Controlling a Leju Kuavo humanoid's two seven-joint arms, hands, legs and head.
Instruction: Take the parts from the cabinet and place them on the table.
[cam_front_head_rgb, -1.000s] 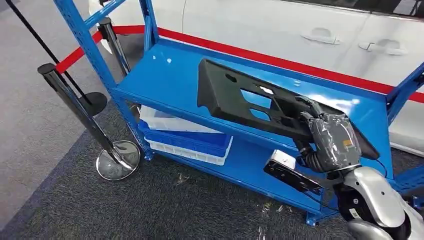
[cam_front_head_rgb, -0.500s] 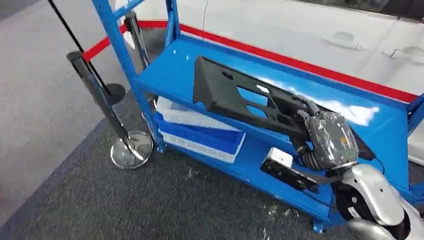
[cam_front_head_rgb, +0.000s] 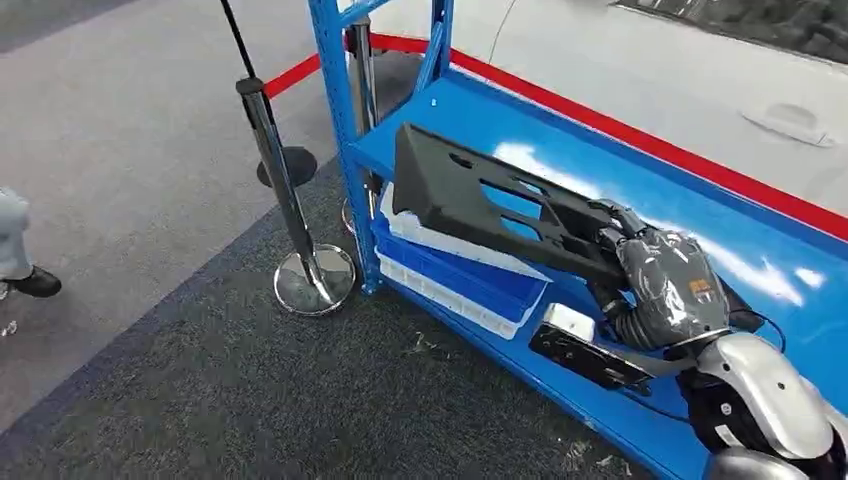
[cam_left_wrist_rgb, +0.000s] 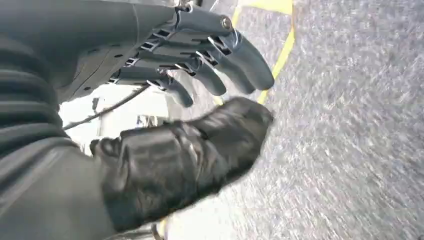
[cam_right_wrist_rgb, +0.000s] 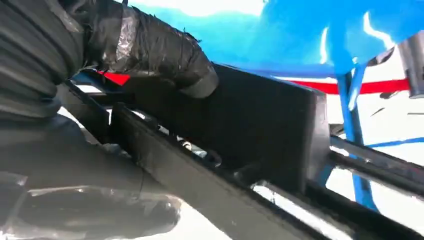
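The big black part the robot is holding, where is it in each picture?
Head view: the black part runs across the middle, over the blue shelf, gripped by the right hand.
Left wrist view: not in it; the left hand hangs over grey carpet.
Right wrist view: the part crosses the middle, with the hand's thumb on it.
Shared landmark: the blue shelf.

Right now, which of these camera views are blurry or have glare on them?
Head view: mostly sharp, with white glare patches on the blue shelf behind the black panel held by the right robot hand. Left wrist view: motion-blurred carpet, left robot hand soft. Right wrist view: the panel is smeared, the bright background blown out.
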